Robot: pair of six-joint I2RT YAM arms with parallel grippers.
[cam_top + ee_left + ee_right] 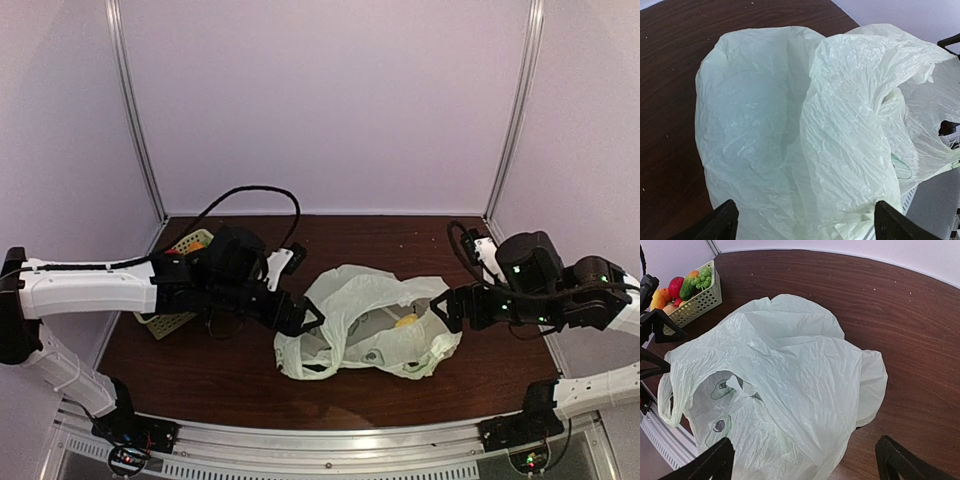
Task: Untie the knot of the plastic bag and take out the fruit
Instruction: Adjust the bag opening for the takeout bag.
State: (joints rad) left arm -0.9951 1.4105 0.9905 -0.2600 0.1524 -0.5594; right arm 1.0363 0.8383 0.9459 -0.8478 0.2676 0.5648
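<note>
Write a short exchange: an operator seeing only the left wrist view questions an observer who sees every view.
Operator: Is there any fruit in the bag?
Observer: Yes. The top view shows a yellow piece inside its open mouth.
Operator: Is anything else on the table besides the bag?
Observer: A slotted basket stands to the left of the bag, holding red, orange and green pieces.

Slotted basket [697, 302] on dark table [890, 315]
</note>
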